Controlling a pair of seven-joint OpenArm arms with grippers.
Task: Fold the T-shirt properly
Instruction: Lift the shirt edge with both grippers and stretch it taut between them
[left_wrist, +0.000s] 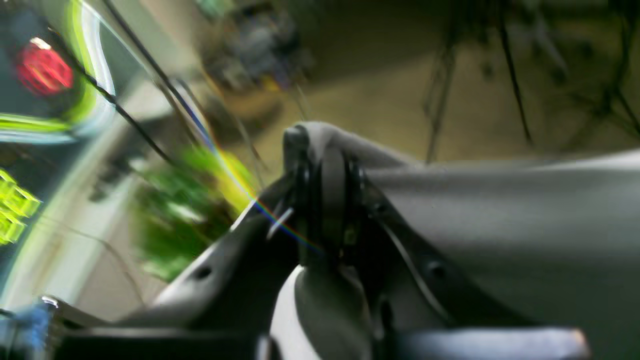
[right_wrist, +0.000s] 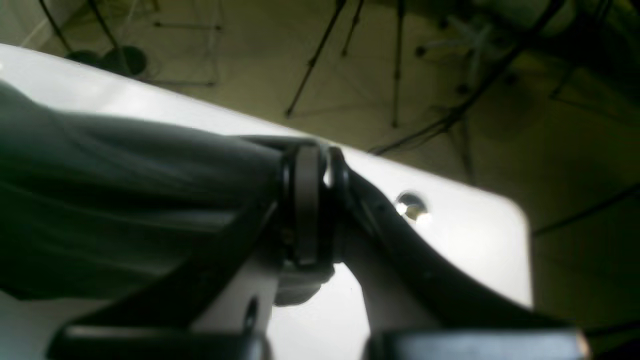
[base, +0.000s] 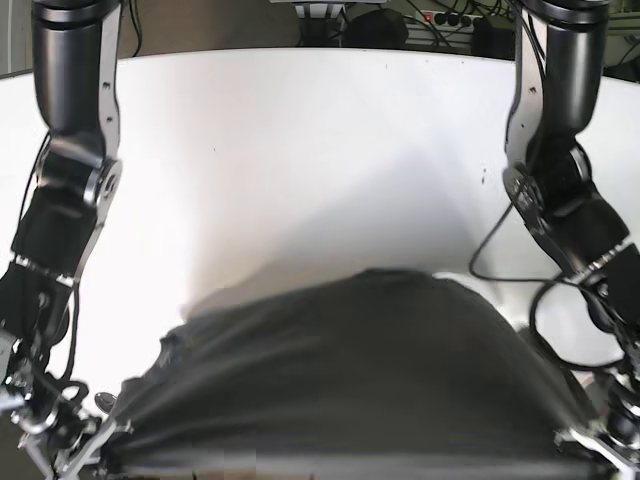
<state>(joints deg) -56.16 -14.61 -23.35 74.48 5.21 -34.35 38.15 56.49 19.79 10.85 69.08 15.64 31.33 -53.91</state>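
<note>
White table (base: 300, 150) fills most of the base view, surface bare in the upper half. Dark cables and equipment (base: 400, 22) sit beyond its far edge, top centre. Right wrist view: black tripod legs (right_wrist: 395, 60) on tan floor (right_wrist: 250, 75), upper frame.

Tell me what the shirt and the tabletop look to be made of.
The dark grey T-shirt looks like soft matte knit fabric, likely cotton: it drapes in smooth folds between the left gripper and right gripper. The white rounded table seems a hard, smooth laminate or painted board, judging by its even surface and soft glare.
</note>
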